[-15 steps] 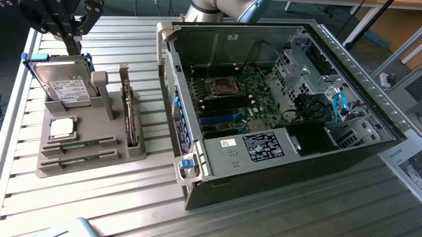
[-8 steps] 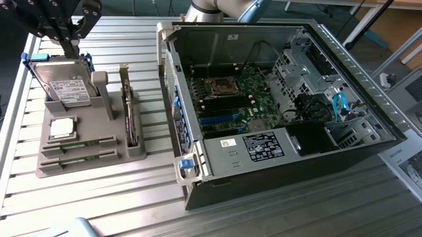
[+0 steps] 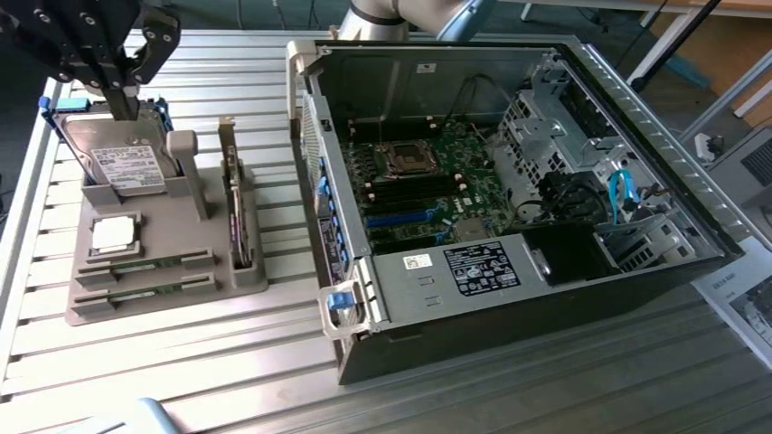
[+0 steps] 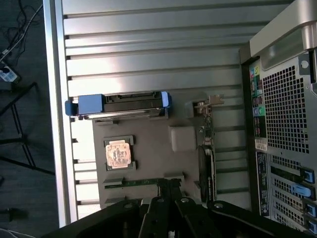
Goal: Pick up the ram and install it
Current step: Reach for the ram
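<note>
Claw [image 3: 125,110] pressed together, tips meeting, nothing pinched btwn them. Hangs in air above grey parts tray [image 3: 157,306], touching nothing on it.

In exterior view, sits over the HDD [image 3: 121,163] end of tray. HDD in blue caddy, propped near upright, right below claw. Ram [image 3: 147,264] not picked up: stands on its long edge in its tray slot toward tray end farthest from claw. Second ram stick [image 3: 143,289] parallel just past it, farther again from claw. CPU [image 3: 112,233] flat in its pocket btwn HDD and ram, so nearer claw than ram is. Exp. card [image 3: 241,212] upright on edge along tray side, off to the exterior view's right of claw. Open PC case [image 3: 627,271] further that way, well apart from claw, motherboard [image 3: 422,181] exposed inside.

From wrist: claw [image 4: 168,182] shut, fingers [image 4: 159,198] side by side, tips lined up over right end of ram. Ram a green strip seated in slot, no contact. CPU [image 4: 119,153] next past ram from claw, then HDD [image 4: 119,103] w/ blue ends. Exp. card [image 4: 208,168] beside claw tips on the case side. PC case [image 4: 287,99] rear w/ vent grille beyond card. Slatted metal table [image 4: 148,49] under all.
</note>
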Tool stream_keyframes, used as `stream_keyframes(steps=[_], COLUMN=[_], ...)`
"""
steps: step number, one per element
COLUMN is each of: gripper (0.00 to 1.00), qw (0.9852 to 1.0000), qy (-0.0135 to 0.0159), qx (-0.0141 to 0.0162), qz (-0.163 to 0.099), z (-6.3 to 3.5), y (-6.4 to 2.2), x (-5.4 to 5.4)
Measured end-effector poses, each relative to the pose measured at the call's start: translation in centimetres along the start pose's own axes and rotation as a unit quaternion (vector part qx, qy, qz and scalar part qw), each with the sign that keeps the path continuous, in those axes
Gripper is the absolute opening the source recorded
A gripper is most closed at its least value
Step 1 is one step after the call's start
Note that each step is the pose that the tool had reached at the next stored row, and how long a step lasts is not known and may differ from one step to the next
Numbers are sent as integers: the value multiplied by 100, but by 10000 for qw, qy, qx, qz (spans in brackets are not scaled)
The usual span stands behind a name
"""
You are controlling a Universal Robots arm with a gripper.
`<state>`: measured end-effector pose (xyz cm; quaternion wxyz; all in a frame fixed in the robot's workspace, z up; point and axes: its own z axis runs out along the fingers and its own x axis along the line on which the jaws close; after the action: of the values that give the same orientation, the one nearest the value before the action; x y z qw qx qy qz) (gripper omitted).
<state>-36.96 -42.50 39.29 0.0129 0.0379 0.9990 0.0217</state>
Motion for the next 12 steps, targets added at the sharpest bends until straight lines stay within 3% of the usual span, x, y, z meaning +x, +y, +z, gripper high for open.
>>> stream_keyframes(steps=[8,12], gripper=[11,11], qw=[10000,10000], qy=[0,0], qx=[0,0], qz=[0,0], z=[-10,-11], y=[-207,-223], x=[21,21])
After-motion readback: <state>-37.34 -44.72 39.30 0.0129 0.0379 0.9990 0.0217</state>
